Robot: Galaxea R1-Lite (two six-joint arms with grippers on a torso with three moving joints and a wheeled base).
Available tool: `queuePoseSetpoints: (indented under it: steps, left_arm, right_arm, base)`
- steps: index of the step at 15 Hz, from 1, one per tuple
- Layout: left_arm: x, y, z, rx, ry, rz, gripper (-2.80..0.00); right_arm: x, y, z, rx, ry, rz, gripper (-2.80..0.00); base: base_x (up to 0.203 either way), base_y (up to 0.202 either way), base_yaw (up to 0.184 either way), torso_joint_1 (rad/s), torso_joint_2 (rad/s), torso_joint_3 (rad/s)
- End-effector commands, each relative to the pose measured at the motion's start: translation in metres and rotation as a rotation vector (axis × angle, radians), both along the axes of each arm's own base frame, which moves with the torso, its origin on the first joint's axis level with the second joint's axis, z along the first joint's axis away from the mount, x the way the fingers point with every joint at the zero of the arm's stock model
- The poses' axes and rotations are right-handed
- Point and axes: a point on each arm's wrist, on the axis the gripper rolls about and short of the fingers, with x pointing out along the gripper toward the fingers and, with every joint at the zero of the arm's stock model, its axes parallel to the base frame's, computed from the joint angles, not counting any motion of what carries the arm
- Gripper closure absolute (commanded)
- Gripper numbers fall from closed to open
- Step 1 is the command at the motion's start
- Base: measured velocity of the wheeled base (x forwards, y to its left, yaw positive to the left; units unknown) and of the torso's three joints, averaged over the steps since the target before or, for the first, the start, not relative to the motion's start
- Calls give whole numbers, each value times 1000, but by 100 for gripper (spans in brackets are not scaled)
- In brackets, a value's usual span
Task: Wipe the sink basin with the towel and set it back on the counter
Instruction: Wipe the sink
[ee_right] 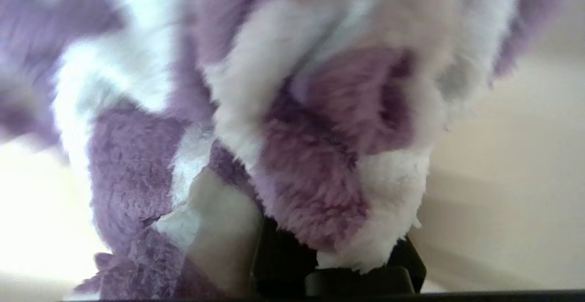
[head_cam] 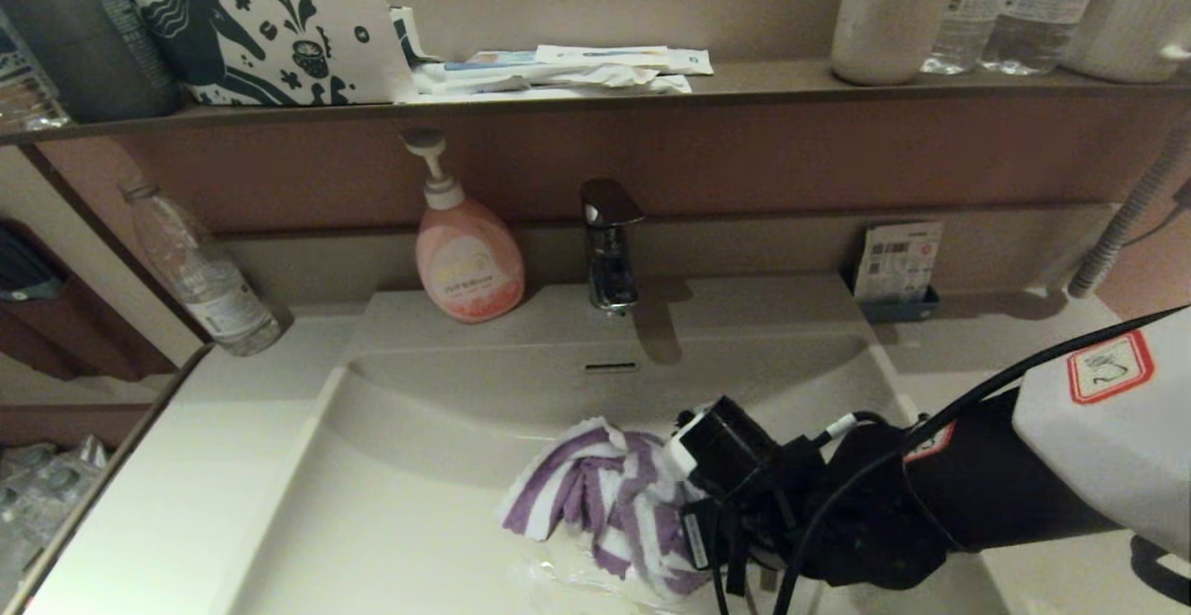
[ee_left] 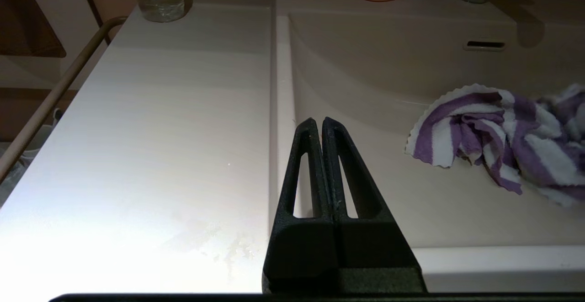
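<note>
The purple-striped towel [head_cam: 605, 494] is bunched in the sink basin [head_cam: 391, 522] and clamped by the right gripper [head_cam: 693, 522]. The grip could be lost if only a thin fold is pinched. The left gripper [ee_left: 322, 126], pressed closed on nothing, is parked over the counter's [ee_left: 137, 133] edge.

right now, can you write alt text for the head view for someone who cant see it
The right gripper holds a bunched purple-and-white striped towel in the beige sink basin, its arm reaching in from the right. Behind the basin stand a chrome faucet and a pink pump soap bottle.
</note>
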Motion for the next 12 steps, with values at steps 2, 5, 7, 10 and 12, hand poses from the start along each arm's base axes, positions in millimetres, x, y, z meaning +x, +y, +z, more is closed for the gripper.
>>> queuePoseSetpoints:
  steps: [2, 5, 7, 10, 12]
  left_arm:
    - [0, 0, 0, -1, 2, 1, 0]
    - [0, 0, 0, -1, 1, 1, 0]
    - [0, 0, 0, -1, 1, 1, 0]
    - [0, 0, 0, -1, 0, 1, 0]
    - [0, 0, 0, -1, 0, 1, 0]
  right_arm:
    - [-7, 31, -16, 45, 44, 59, 0]
    - [-3, 66, -28, 110, 66, 116, 0]
    - [-1, 92, -32, 142, 48, 153, 0]
    - [4, 133, -34, 213, 2, 201, 0]
    - [10, 159, -36, 266, -36, 227, 0]
  base:
    - [0, 0, 0, 0, 0, 0]
    - [0, 0, 0, 0, 0, 0]
    - [0, 0, 0, 0, 0, 0]
    - [0, 0, 0, 0, 0, 0]
    - [0, 0, 0, 0, 0, 0]
